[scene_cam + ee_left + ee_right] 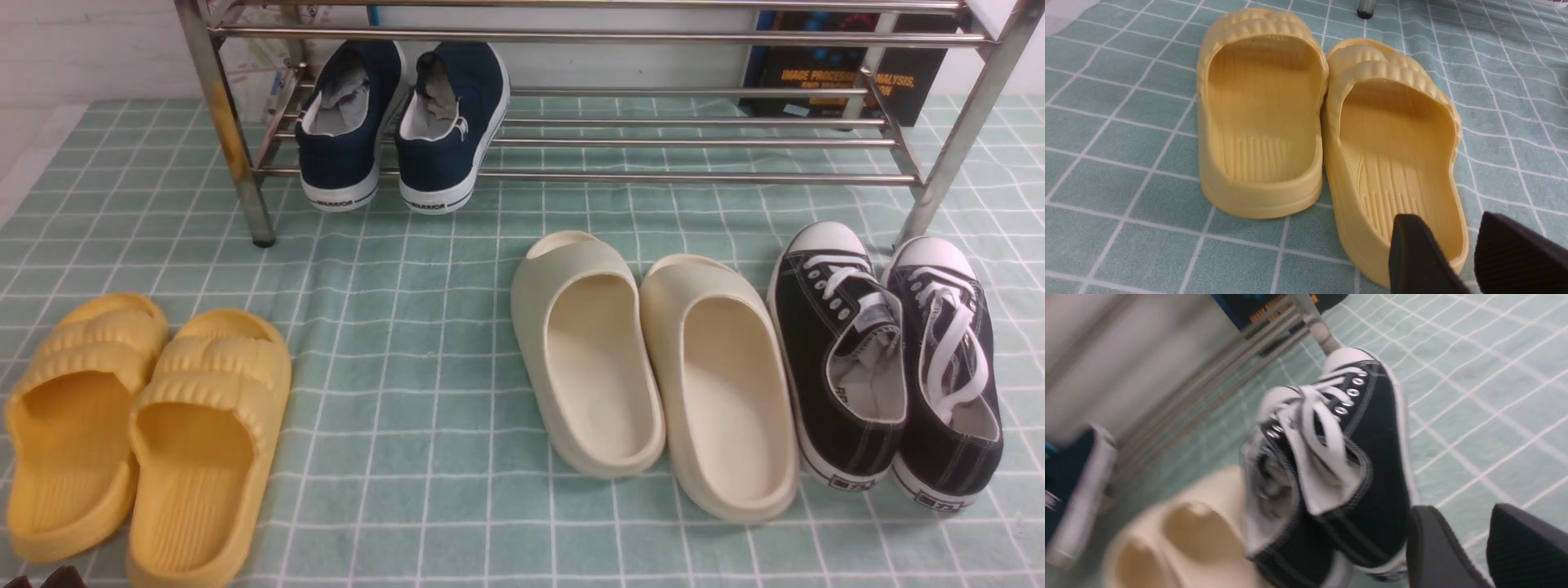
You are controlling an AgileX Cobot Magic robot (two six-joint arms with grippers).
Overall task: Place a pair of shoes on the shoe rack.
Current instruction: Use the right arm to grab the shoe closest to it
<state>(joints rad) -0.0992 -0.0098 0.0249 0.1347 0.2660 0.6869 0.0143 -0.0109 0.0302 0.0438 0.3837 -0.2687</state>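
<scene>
Your pair of shoes (816,343) sits near the tabletop's (408,408) right edge. The two black sneakers touch side by side, toes by the shoe rack's (620,175) right front leg, with the cream slides (588,351) just beside them on the left. The rack stands along the far edge with navy sneakers (441,131) on its lower shelf. Your right pincer (1461,510) is spread and empty by a sneaker's heel; your left pincer (1447,220) is spread too, by the yellow slides (1261,122).

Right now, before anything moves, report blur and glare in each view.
Front view: sharp and evenly lit, with bright glints along the bars of the shoe rack. Left wrist view: sharp, the yellow slides crisp with soft shadows inside. Right wrist view: smeared throughout; the black sneakers are readable, the cream slides and navy sneaker badly blurred.
</scene>
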